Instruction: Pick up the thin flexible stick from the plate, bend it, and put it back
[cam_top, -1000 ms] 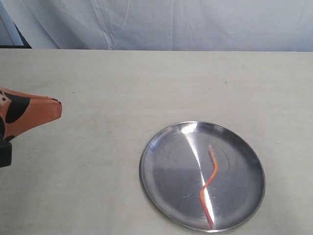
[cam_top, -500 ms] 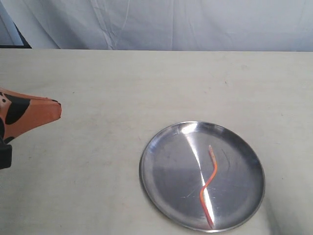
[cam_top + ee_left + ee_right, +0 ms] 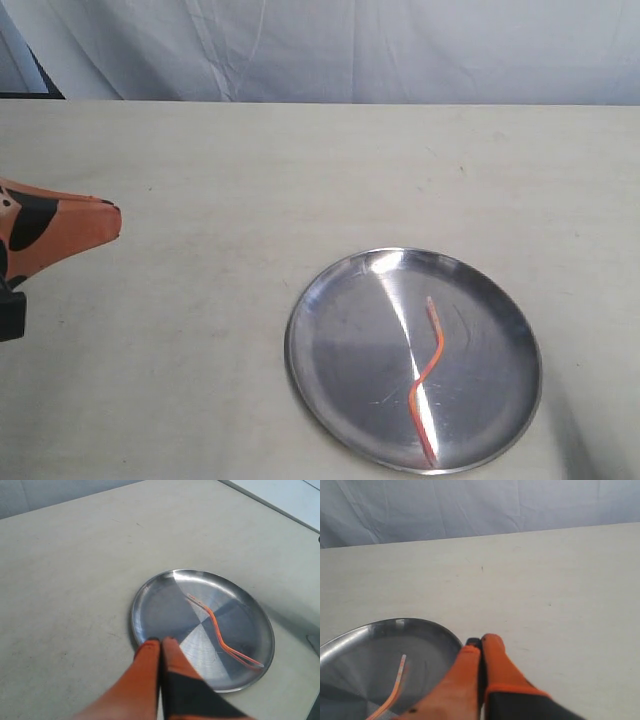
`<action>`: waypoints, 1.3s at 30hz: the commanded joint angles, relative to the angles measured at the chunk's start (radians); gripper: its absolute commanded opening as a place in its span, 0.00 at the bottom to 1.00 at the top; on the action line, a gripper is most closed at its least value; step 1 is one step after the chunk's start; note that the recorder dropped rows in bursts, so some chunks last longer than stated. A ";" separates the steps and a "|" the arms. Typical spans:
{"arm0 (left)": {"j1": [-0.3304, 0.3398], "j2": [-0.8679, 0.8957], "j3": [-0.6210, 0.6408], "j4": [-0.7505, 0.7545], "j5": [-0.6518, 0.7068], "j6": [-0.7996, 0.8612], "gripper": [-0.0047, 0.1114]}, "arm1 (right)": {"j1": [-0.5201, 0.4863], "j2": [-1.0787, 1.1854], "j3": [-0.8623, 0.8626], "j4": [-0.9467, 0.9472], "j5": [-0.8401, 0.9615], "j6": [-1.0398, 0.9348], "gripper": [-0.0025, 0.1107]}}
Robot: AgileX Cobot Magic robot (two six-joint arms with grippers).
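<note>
The thin red-orange stick (image 3: 428,378) lies wavy inside the shiny steel plate (image 3: 330,350) at the front right of the table. The stick (image 3: 217,630) and plate (image 3: 150,605) also show in the left wrist view, and the stick (image 3: 395,687) and plate (image 3: 350,635) in the right wrist view. My left gripper (image 3: 112,218) hovers far left of the plate, shut and empty; its tips (image 3: 160,641) are pressed together. My right gripper (image 3: 481,642) is shut with nothing in it, beside the plate's rim; it is out of the exterior view.
The beige table (image 3: 300,170) spreads round the plate. A pale cloth backdrop (image 3: 350,50) hangs behind the table's far edge. A shadow falls on the table at the front right corner (image 3: 590,440).
The left gripper has drifted slightly leftward. The shadow at the front right has spread a little. The stick and plate have not moved.
</note>
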 commanded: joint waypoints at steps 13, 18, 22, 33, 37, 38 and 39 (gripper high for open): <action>-0.023 -0.045 0.008 -0.001 -0.070 0.000 0.04 | -0.006 -0.007 0.005 -0.006 -0.003 0.003 0.02; -0.032 -0.248 0.089 0.146 -0.310 -0.195 0.04 | -0.006 -0.007 0.005 -0.006 -0.003 0.003 0.02; 0.036 -0.491 0.216 0.655 -0.315 -0.782 0.04 | -0.006 -0.007 0.005 -0.004 -0.003 0.003 0.02; 0.172 -0.764 0.447 0.760 -0.317 -0.903 0.04 | -0.006 -0.007 0.005 -0.005 -0.003 0.005 0.02; 0.174 -0.764 0.500 0.744 -0.319 -0.903 0.04 | -0.006 -0.007 0.005 -0.005 -0.003 0.005 0.02; 0.174 -0.764 0.510 0.744 -0.319 -0.903 0.04 | -0.006 -0.007 0.005 0.000 -0.003 0.005 0.02; 0.174 -0.764 0.523 0.758 -0.319 -0.903 0.04 | -0.006 -0.007 0.005 0.002 -0.003 0.005 0.02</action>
